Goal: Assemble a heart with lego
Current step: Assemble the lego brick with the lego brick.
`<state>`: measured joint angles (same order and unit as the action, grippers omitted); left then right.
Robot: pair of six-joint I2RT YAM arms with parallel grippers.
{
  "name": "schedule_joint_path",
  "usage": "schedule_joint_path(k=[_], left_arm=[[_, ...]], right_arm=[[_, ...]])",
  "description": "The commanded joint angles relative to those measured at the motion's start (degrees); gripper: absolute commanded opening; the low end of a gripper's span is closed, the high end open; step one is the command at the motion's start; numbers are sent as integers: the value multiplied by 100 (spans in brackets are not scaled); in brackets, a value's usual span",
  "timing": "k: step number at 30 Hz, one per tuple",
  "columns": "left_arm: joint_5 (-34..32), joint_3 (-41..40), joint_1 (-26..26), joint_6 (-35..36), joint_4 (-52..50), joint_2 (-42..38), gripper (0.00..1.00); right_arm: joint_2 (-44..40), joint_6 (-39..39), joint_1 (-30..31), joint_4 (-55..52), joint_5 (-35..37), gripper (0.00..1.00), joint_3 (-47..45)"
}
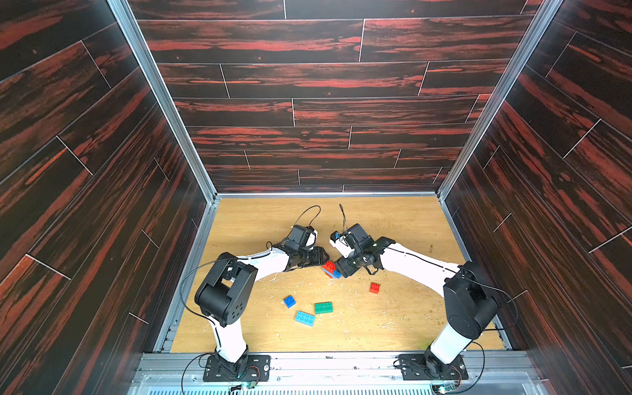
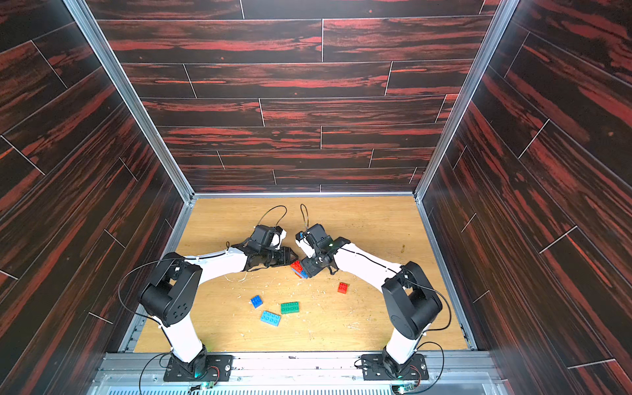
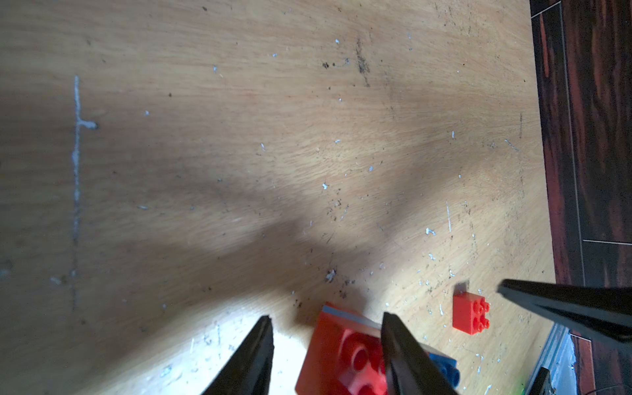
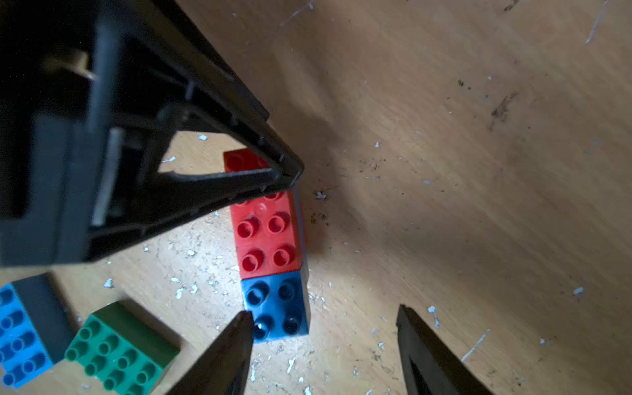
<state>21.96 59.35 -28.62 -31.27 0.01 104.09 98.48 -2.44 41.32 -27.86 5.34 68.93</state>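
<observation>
Four bricks lie loose on the bench (image 1: 393,222), all well apart from both sets of jaws: a red square (image 1: 374,288) on the side of the right jaws; a blue square (image 1: 289,301), a green oblong (image 1: 323,307) and a light-blue oblong (image 1: 304,318) on the side of the left jaws, towards the arm bases; the heart (image 1: 331,269), only part built, sits between the two sets of jaws, which nearly meet over it.

In the left wrist view the left jaws stand part-way apart astride its red end; one fingertip (image 3: 391,331) lies over the red top, while bare bench shows between the other and the brick's side; I judge this a steadying touch, not a clamp. The right jaws stand wide apart at the heart's dark-blue end (image 4: 275,304); one fingertip (image 4: 239,328) is at that corner, the other well clear; nothing is held.

Risks, as I judge them: nothing firm pins the heart, so a sideways push from either tip could slide or turn it on the bench; the right tip at the corner could catch a stud on leaving and pry the dark-blue end up if it is not pressed home; whether it is seated I cannot tell; the left tip could skid off the studs and tilt the red layer; the two sets of jaws are so near that a careless retreat could knock them together.
</observation>
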Motion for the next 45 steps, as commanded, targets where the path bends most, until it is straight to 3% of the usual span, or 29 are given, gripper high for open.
schedule_joint_path(k=[1,18,29,36,45], left_arm=[[-104,-49,-73,124,-348,-120,55],[-270,-297,-161,65,-363,-212,55],[-726,395,-124,274,-872,-515,62],[-895,526,-98,227,-989,-899,63],[-2011,-721,260,-281,-1308,-2687,66]], right_arm=[[146,37,16,-83,-36,70,65],[784,41,8,-579,683,67,-73],[53,121,16,-308,-45,72,568],[-313,239,27,-481,-28,71,632],[-1220,463,1398,-532,296,68,-359]])
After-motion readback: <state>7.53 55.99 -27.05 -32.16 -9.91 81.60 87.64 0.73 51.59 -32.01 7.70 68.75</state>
